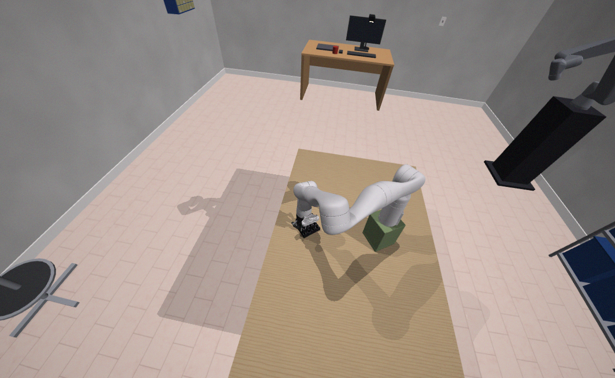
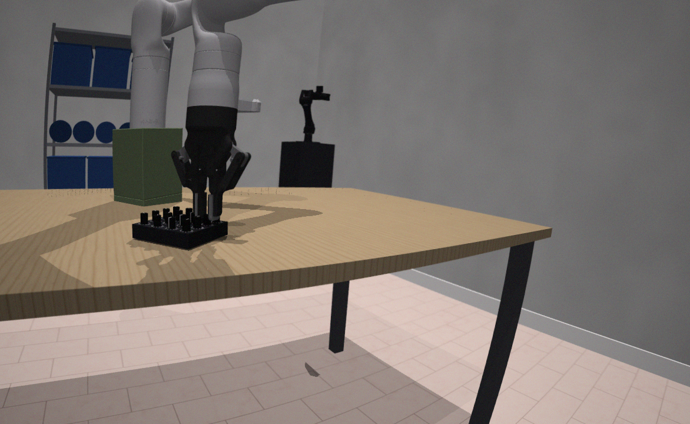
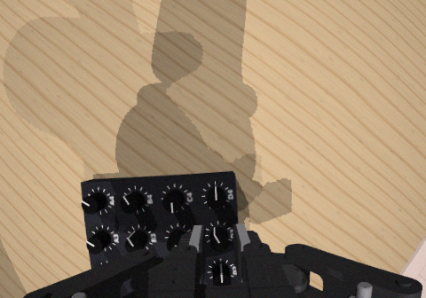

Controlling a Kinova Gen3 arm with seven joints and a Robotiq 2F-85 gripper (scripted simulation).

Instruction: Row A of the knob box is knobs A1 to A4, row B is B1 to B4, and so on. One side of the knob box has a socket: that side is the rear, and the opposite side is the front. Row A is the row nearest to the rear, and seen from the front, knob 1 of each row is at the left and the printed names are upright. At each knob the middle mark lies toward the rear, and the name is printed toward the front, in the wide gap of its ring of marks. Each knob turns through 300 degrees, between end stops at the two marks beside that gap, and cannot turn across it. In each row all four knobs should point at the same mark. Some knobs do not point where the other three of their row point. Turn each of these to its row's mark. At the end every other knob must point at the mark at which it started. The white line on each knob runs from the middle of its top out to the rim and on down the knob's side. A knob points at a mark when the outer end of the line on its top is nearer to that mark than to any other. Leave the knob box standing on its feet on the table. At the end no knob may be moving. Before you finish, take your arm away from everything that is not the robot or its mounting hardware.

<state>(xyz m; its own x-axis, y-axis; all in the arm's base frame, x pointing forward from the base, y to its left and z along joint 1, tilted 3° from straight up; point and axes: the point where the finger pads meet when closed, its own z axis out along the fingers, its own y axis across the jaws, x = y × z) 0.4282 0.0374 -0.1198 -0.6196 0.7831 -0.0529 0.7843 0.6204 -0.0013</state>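
Gripper (image 3: 220, 257) hangs straight down over the knob box (image 2: 179, 230), fingers parted a little to either side of one knob (image 3: 222, 270), clamped on nothing; box sits on its feet near the table's (image 2: 368, 232) long edge; looks like a release after a turn; next, lift straight up without nudging neighbouring knobs.

Grey walls enclose a pale tiled floor (image 1: 300, 122), a wooden desk (image 1: 346, 63), and blue-binned shelving (image 2: 76, 113).
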